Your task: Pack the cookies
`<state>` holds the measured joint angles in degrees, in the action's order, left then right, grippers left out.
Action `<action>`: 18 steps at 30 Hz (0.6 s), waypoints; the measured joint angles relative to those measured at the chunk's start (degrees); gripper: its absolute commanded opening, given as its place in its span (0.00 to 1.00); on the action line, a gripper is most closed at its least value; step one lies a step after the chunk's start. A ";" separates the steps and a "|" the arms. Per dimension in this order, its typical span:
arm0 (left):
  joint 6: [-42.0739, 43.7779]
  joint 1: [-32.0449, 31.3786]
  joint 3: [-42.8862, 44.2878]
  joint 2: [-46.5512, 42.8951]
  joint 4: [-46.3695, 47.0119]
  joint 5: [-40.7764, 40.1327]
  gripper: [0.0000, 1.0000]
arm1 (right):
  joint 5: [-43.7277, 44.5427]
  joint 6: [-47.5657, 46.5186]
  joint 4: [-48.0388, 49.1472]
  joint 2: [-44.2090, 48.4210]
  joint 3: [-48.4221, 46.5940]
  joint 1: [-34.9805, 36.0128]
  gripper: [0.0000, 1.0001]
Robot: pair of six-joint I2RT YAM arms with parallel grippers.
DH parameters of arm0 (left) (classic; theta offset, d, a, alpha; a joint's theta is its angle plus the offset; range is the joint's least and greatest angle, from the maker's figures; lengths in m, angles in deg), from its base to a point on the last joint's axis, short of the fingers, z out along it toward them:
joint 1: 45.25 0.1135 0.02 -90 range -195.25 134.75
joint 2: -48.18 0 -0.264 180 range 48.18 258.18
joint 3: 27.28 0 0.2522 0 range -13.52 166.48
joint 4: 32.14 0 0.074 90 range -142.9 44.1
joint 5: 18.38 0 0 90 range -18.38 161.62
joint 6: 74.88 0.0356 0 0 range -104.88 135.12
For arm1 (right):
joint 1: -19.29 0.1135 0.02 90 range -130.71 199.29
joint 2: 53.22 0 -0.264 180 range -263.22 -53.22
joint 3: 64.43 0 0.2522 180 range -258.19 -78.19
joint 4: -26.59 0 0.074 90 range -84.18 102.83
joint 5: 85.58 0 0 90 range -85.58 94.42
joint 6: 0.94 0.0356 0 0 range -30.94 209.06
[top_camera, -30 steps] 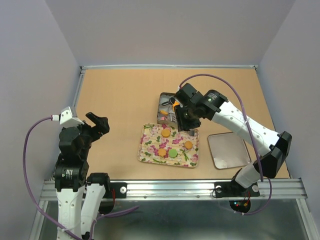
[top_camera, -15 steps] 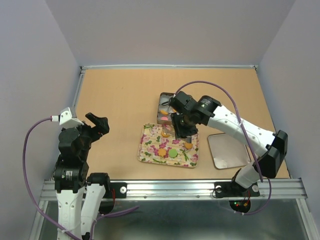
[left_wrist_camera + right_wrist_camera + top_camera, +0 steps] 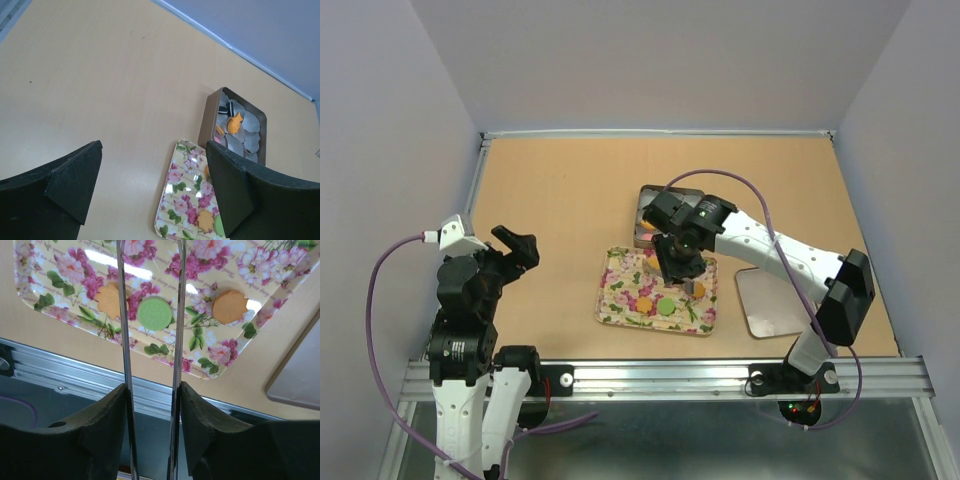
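Tan wooden tabletop between pale lilac walls, cookies on floral tray.

Fixed camera looks down from behind — all three views share the tray.

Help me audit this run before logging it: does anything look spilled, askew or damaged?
Nothing stands out. The cookies sit on the floral tray or in the tin, none loose on the table; the lid lies flat beside the tray.

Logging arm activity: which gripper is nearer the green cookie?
Right. The right gripper hangs over the tray beside the green cookie; the left gripper sits far off left.
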<state>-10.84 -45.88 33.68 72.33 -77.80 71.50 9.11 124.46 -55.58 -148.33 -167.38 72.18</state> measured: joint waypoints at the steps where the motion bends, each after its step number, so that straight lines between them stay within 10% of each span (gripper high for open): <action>1: 0.00 0.00 0.00 0.00 0.00 0.24 0.96 | 0.02 0.04 0.02 -0.31 0.00 0.11 0.49; 18: 0.00 0.00 0.00 0.00 0.02 0.79 0.96 | 0.31 0.24 -0.17 -4.07 -0.35 1.01 0.37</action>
<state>-10.84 -45.88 33.68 72.33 -77.78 72.29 9.42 124.70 -55.75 -152.39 -167.73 73.18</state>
